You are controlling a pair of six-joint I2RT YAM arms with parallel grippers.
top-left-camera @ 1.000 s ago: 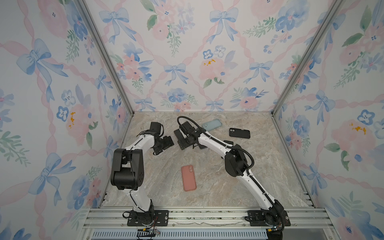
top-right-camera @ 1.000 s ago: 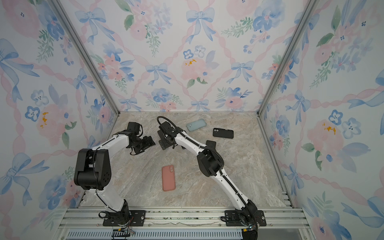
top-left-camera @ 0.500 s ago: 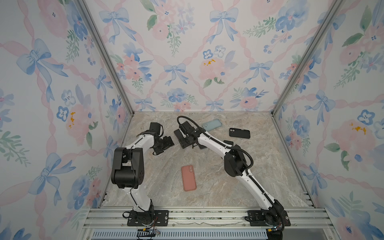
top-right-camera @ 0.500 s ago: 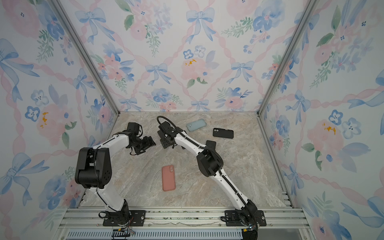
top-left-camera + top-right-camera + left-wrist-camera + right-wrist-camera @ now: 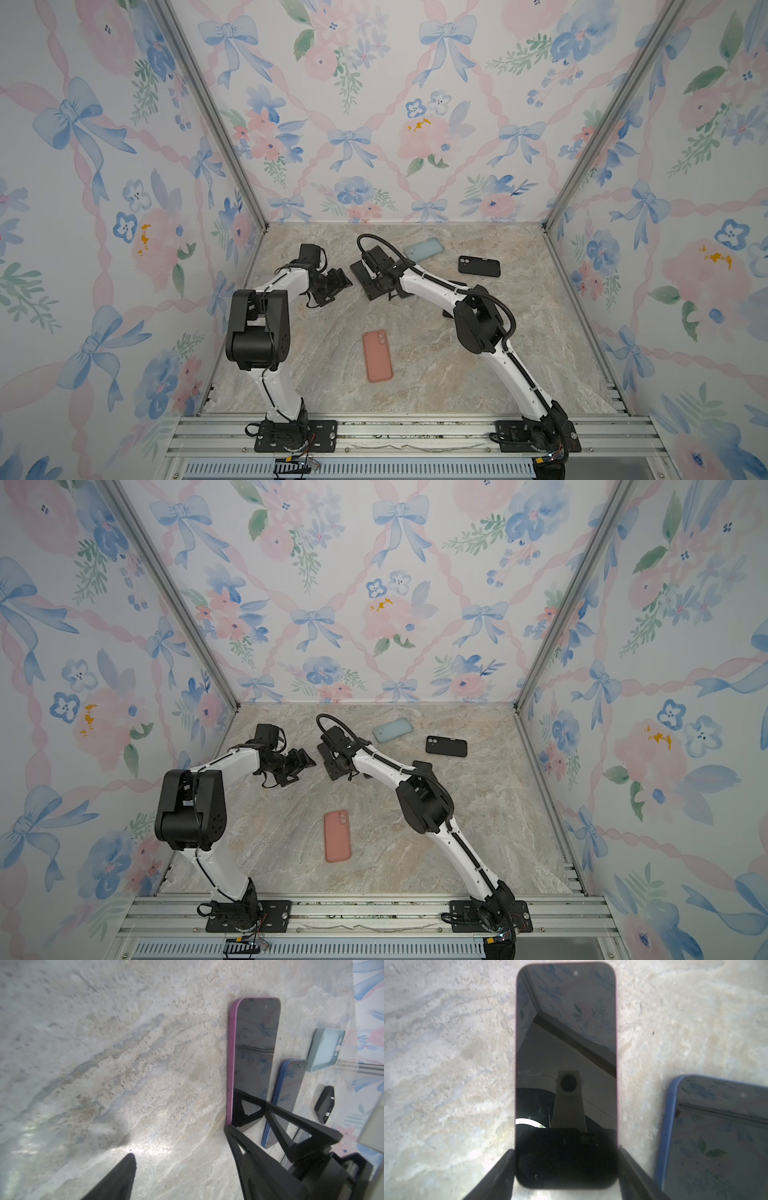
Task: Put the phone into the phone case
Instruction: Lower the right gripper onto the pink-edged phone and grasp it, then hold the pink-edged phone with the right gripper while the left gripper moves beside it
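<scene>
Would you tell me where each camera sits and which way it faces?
Both top views: high above the front rail, looking down at the marble tabletop; the left arm and right arm show.
Left wrist: low on the left arm, facing across the magenta-edged phone; both fingers of the left gripper show.
Right wrist: above the right gripper, looking along that phone; both its fingers flank it.
Shared: both wrist views show the blue-edged phone beside it.

In both top views the right arm (image 5: 432,286) hides most of the phone (image 5: 360,280) (image 5: 327,762); the blue phone (image 5: 716,1136) is cut off at the right wrist view's edge.
</scene>
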